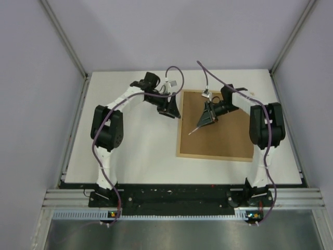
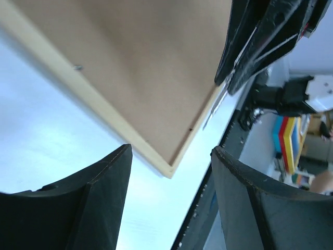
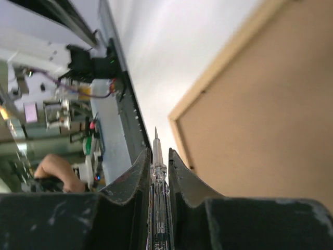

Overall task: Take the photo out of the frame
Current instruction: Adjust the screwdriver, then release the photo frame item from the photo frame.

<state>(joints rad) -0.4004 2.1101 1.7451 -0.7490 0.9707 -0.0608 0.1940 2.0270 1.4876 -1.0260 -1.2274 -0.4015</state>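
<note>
Top view: one frame point(image 1: 213, 156) lies face down with its one brown backing board point(image 1: 223, 138) seated in it. No photo is visible, so I'd judge it's early, with board and photo left to pull; left gripper point(image 1: 171, 110) is beside the frame's far-left corner, right gripper point(image 1: 206, 119) over the board. Left wrist: fingers apart, nothing between them, frame corner just ahead of the tips. Right wrist: fingers clamped on one clear-handled screwdriver point(image 3: 157, 166), frame corner close beside its tip.
</note>
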